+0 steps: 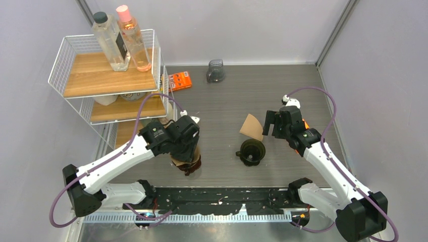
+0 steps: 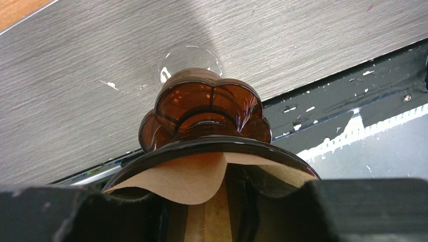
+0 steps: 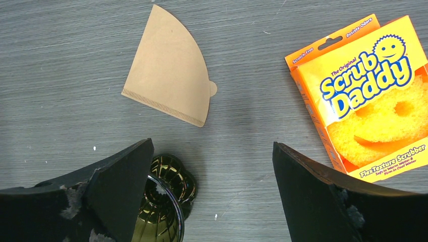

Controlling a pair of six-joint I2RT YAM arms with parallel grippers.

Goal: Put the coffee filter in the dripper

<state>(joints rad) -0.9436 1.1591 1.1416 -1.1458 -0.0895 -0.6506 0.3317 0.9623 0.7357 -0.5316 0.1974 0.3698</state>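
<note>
On the left, your left fingers (image 2: 75,212) sit low over an amber dripper (image 2: 207,108) near the front edge of the table (image 2: 75,75), a paper liner (image 2: 186,179) already lapping its rim; whether they pinch it cannot be told. At centre the coffee filter (image 3: 169,83) lies flat on the table just behind a dark dripper (image 3: 176,182), apart from it, with your right fingers (image 3: 323,196) spread wide and empty close by and a Scrub Daddy box (image 3: 363,96) to the right. The step in hand looks like settling the paper liner in the amber dripper: next, keep working it into place there.
</note>
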